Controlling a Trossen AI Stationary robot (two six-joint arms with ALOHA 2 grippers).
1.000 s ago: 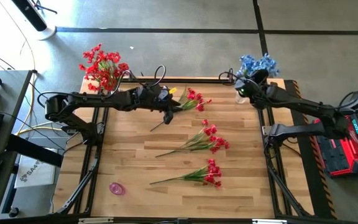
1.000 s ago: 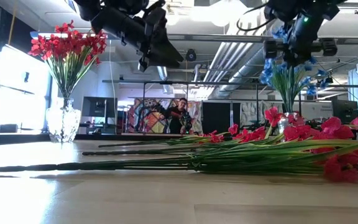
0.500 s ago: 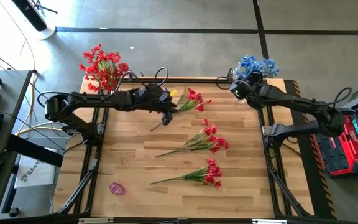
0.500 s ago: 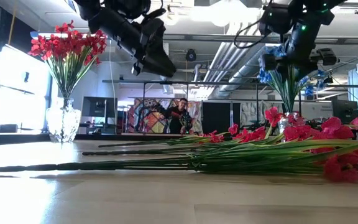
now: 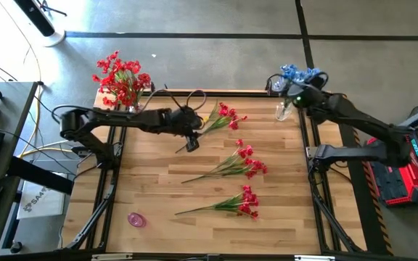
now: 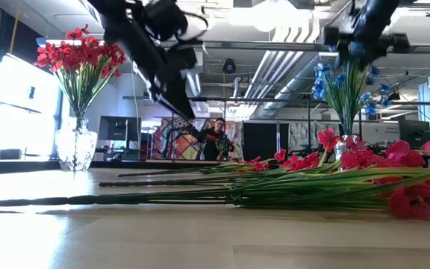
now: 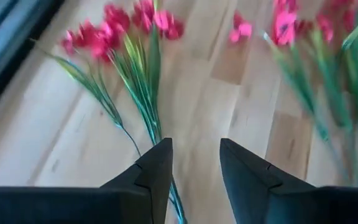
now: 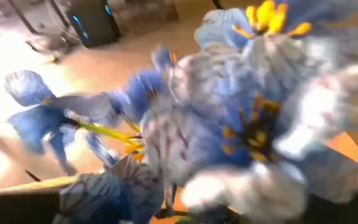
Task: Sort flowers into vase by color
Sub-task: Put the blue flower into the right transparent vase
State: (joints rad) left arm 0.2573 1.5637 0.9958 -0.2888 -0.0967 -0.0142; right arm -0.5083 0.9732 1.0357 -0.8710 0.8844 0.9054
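Three red flower sprays lie flat on the wooden table: one at the far middle (image 5: 223, 116), one in the centre (image 5: 232, 164), one nearer (image 5: 232, 203). A glass vase of red flowers (image 5: 120, 80) stands at the far left corner, and a vase of blue flowers (image 5: 298, 75) at the far right corner. My left gripper (image 5: 191, 144) hangs open, tipped down, over the stem end (image 7: 156, 133) of the far spray, a finger on either side of it. My right gripper (image 5: 284, 88) is up among the blue blooms (image 8: 229, 106), which fill its wrist view.
A small pink object (image 5: 136, 219) lies near the table's near left corner. Desks with a keyboard stand beyond the left edge, and red equipment (image 5: 401, 170) beyond the right edge. A person (image 6: 215, 139) shows far behind the table in the low view.
My left gripper has sunk toward the stem of the far red spray and tipped further downward. My right gripper has risen beside the blue bunch at the far right corner. The sprays on the table have kept still.
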